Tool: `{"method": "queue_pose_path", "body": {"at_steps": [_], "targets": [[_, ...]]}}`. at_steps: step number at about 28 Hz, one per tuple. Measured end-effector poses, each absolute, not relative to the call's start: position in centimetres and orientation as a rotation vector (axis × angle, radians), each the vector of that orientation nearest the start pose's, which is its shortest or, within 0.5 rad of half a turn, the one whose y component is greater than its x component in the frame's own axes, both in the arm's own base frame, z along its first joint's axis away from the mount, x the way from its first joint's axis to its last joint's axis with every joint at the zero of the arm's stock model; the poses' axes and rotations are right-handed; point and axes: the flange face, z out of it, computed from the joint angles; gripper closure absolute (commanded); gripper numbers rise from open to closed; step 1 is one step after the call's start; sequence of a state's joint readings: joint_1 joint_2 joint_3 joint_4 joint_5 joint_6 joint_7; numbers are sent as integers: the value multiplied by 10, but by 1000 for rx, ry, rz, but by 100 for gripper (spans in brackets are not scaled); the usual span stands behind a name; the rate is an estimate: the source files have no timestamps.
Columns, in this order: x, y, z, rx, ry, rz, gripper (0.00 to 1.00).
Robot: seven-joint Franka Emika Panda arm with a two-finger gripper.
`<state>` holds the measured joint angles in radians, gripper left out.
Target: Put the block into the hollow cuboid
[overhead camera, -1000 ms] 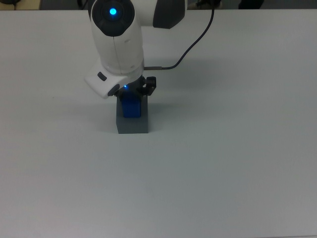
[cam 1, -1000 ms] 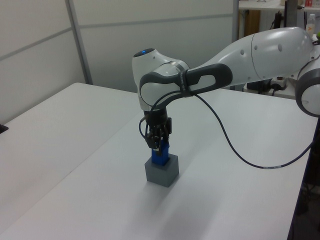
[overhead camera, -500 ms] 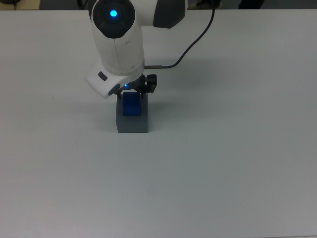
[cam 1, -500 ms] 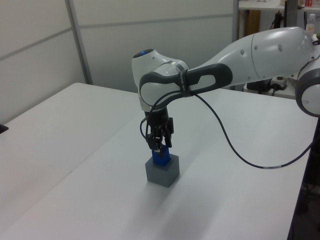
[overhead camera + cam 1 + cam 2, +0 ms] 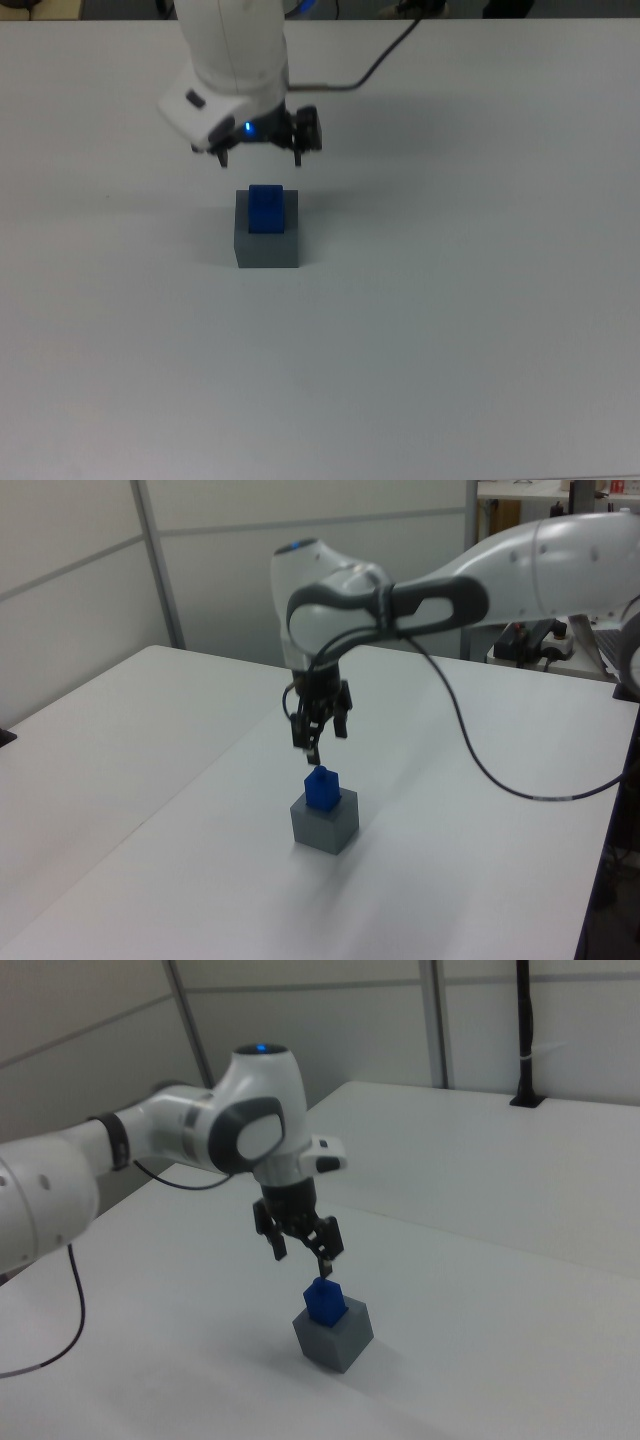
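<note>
only sideways: block (image 5: 322, 788) upright in hollow cuboid (image 5: 324, 823)

— What does the arm (image 5: 520, 555) look like from your end?
— I see glossy white shells, dark grey joint bands, a glowing blue light on top, and a black cable (image 5: 480, 760) trailing off.
— The gripper (image 5: 300, 1243)?
— Black, on a white flange.

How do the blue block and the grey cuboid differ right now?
The block is bright blue; the hollow cuboid is matte grey. The block is narrower, the cuboid wider. The block stands in the cuboid's top, sticking out above it; the cuboid rests on the table. Both are box-shaped and clear of the open pincer.
</note>
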<state>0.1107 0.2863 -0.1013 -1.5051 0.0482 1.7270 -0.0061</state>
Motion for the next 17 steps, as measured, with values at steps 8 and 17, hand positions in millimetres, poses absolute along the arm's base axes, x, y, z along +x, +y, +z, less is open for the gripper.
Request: {"method": "queue_pose_path", "body": {"at_steps": [8,17], "targets": [[598,12,585,-3120,-21,0,0],[573,8,604,-3128,-22,-29,0]]}}
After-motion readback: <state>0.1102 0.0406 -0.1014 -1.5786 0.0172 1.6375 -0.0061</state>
